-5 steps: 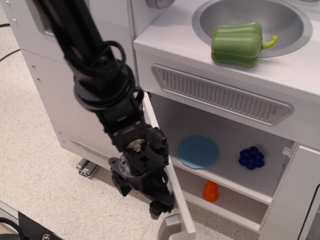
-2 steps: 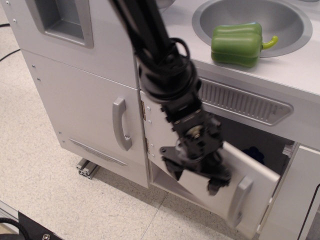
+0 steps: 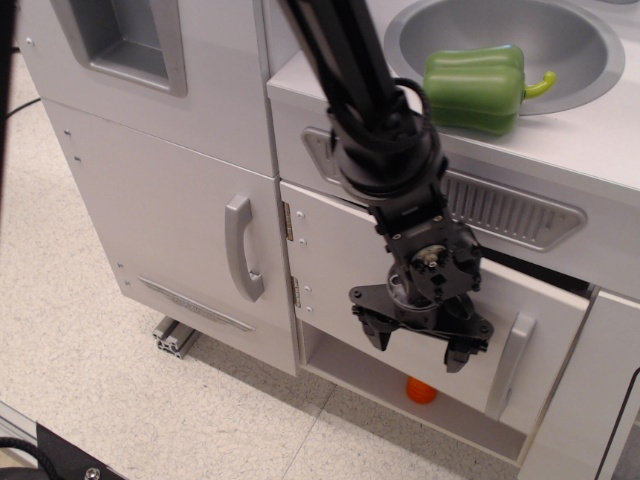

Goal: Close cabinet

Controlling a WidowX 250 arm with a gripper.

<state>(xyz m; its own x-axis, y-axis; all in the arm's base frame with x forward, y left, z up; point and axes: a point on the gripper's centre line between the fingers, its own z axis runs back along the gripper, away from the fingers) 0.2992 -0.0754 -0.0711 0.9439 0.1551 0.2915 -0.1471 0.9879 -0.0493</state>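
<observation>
The cabinet is the white compartment under the sink counter. Its wide white door [image 3: 340, 265] is swung nearly shut, with a narrow dark gap left along its top and right edge. Two metal hinges [image 3: 289, 222] show on its left side and the grey bar handle [image 3: 511, 354] on its right. My gripper [image 3: 420, 344] is open and empty, fingers spread, pressed against the door's outer face just left of the handle. An orange object [image 3: 421, 391] shows under the door's lower edge on the cabinet floor. The inner shelf is hidden behind the door.
A green pepper [image 3: 474, 88] lies at the front edge of the grey sink bowl [image 3: 420, 30] on the counter. To the left stands a taller white panel with a curved grey handle [image 3: 238, 248]. A narrow white door [image 3: 585, 400] is at the far right. Speckled floor lies below.
The door has swung from wide open to nearly shut, hiding the blue plate and blue berries on the shelf. My arm has moved right, pushing the door's face.
</observation>
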